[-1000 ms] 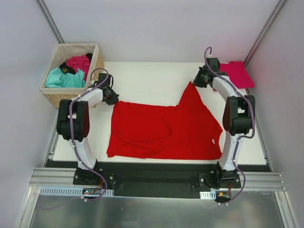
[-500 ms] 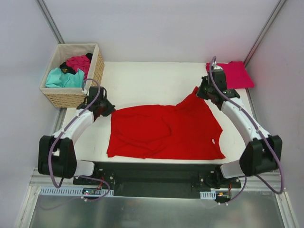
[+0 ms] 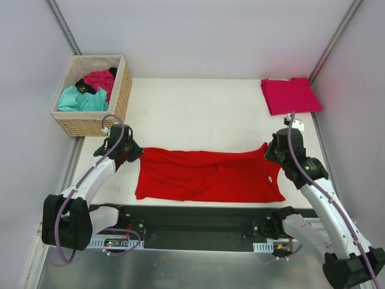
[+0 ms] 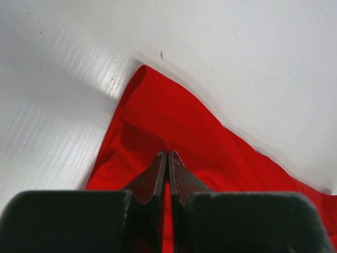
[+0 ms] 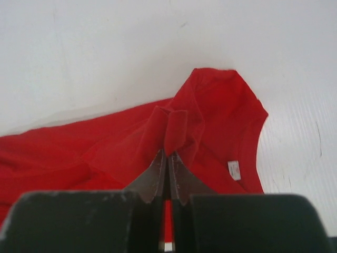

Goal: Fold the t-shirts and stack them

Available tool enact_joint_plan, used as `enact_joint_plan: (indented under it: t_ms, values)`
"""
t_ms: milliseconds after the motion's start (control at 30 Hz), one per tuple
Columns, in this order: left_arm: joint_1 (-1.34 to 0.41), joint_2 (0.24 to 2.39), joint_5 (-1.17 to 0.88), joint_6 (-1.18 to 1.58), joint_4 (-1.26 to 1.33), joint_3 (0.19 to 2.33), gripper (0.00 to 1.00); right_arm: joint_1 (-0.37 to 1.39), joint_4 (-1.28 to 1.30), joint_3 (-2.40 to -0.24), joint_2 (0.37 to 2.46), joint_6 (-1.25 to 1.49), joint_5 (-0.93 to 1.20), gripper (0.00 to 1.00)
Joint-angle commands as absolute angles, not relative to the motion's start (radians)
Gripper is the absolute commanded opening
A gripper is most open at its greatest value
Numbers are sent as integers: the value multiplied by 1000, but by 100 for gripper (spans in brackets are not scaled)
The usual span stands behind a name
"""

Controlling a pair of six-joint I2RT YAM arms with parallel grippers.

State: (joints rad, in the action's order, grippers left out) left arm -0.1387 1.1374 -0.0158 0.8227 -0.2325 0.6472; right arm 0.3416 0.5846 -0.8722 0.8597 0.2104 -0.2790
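The bright red t-shirt (image 3: 207, 174) lies across the near part of the white table (image 3: 192, 114) as a long, low band, its far edge doubled over toward the front. The left gripper (image 4: 167, 157) has its jaws pressed together on the cloth at the shirt's far-left corner. The right gripper (image 5: 168, 156) is likewise clamped on a bunched fold at the far-right corner (the neck label shows just beside it). Both pinched corners are held above the table surface, the right one higher.

A pinkish crimson t-shirt (image 3: 290, 95) lies folded flat at the far right corner of the table, well apart from the red one. The wicker basket (image 3: 84, 125) beside the table's far left corner holds teal (image 3: 77, 100), magenta (image 3: 100, 78) and black (image 3: 85, 88) shirts in a loose heap.
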Motion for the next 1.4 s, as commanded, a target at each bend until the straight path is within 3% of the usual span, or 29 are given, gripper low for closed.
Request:
enact_joint_plan:
  t_ms: [0,500,833,1367]
  values:
    - [-150,1129,28,808,-235,641,0,365,716,-805,735,270,-305,1]
    - [-153,1126,37,796,-235,629,0,417,913,-684,473,394,-293,1]
    - [-153,1095,25,787,-235,620,0,428,908,-649,460,405,-278,1]
    - [-153,844,34,790,-373,528,0,459,907,-647,514,413,-299,1]
